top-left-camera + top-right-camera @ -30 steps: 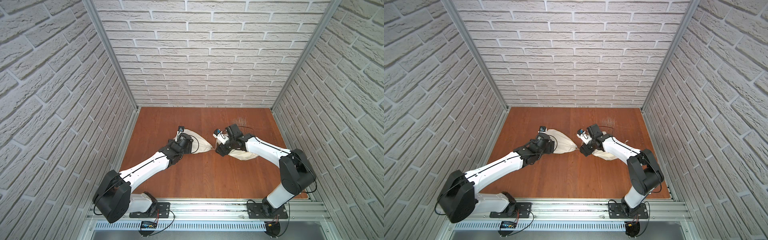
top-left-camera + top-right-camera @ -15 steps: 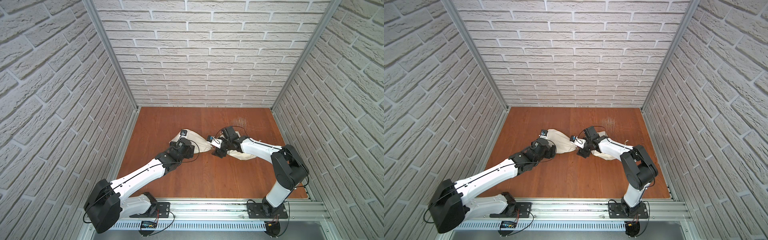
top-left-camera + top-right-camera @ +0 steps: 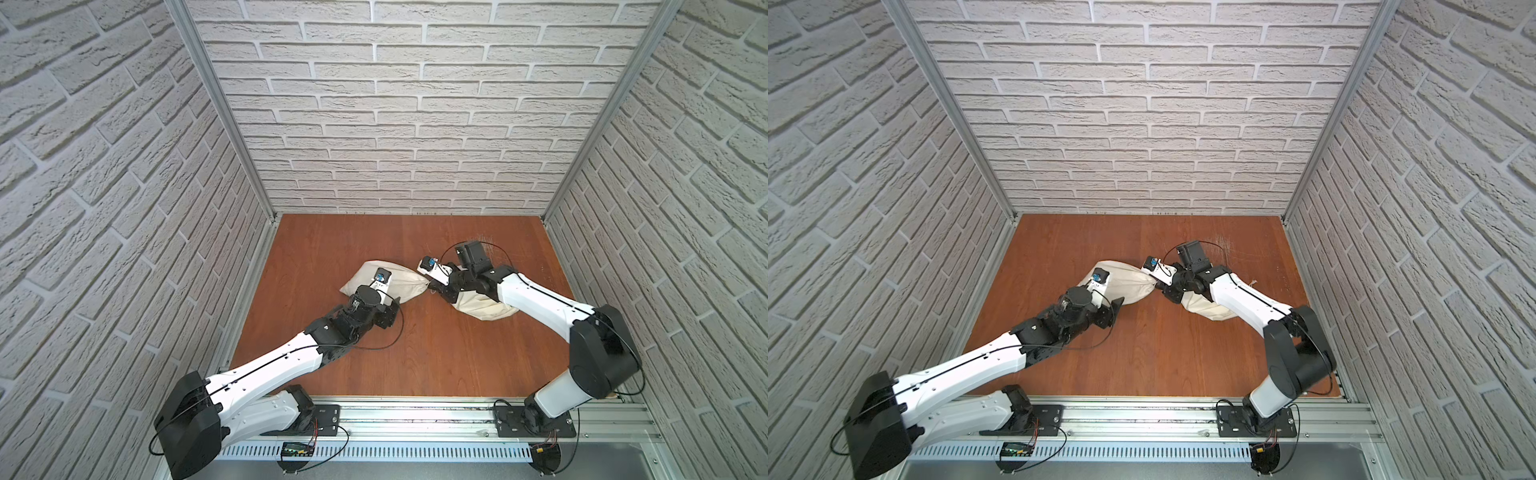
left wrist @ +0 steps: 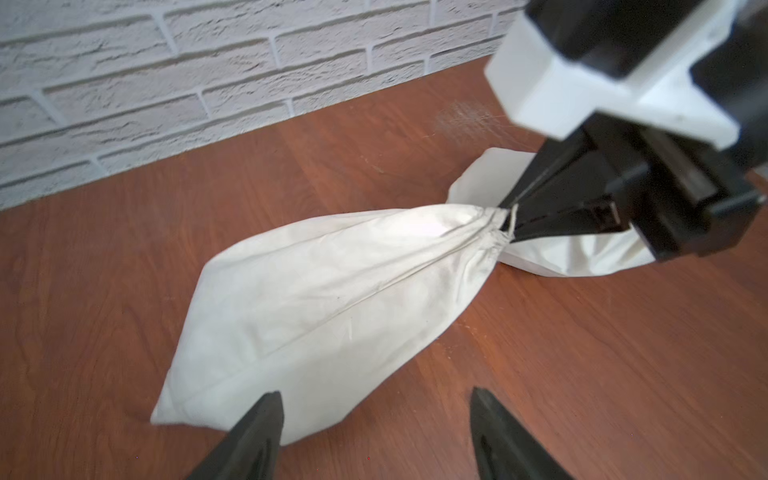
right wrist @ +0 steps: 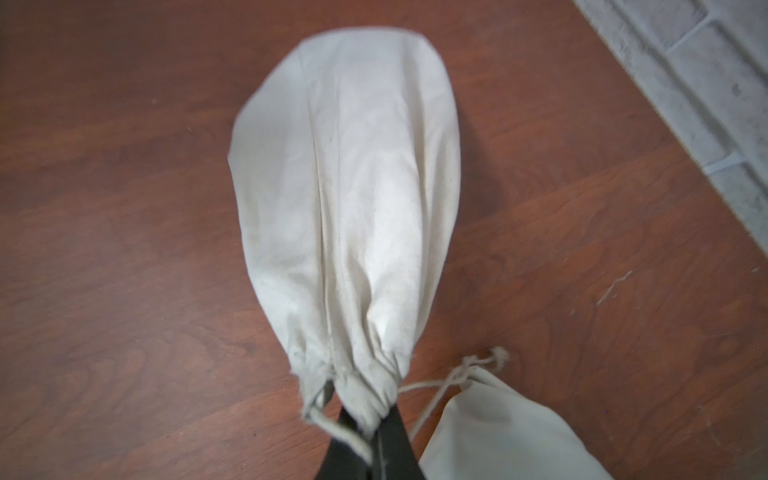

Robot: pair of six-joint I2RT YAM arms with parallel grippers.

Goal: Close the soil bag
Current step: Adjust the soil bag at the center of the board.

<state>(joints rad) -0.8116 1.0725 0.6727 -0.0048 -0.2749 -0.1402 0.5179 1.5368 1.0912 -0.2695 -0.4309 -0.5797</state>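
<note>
The soil bag (image 3: pixel 401 277) (image 3: pixel 1130 283), a cream cloth sack, lies flat on the wooden table in both top views. Its mouth (image 4: pixel 490 226) (image 5: pixel 365 386) is gathered tight and points at my right gripper (image 3: pixel 434 287) (image 3: pixel 1160 287) (image 5: pixel 370 436). That gripper is shut on the bag's drawstring (image 4: pixel 513 217) right at the mouth. My left gripper (image 3: pixel 391 308) (image 3: pixel 1115 305) (image 4: pixel 374 395) stands open at the bag's bottom end. One of its fingertips (image 4: pixel 270 401) is over the bag's corner and the other is over bare wood.
A second cream bag (image 3: pixel 478 308) (image 3: pixel 1200 308) (image 5: pixel 498 436) lies under my right arm, its cord (image 5: pixel 478 365) loose beside the held mouth. Brick-pattern walls enclose the table on three sides. Bare wood stretches toward the front rail (image 3: pixel 415 409).
My right gripper has shut on the cord at the bag's mouth. My left gripper moved toward the front rail and to the right and its jaws narrowed somewhat.
</note>
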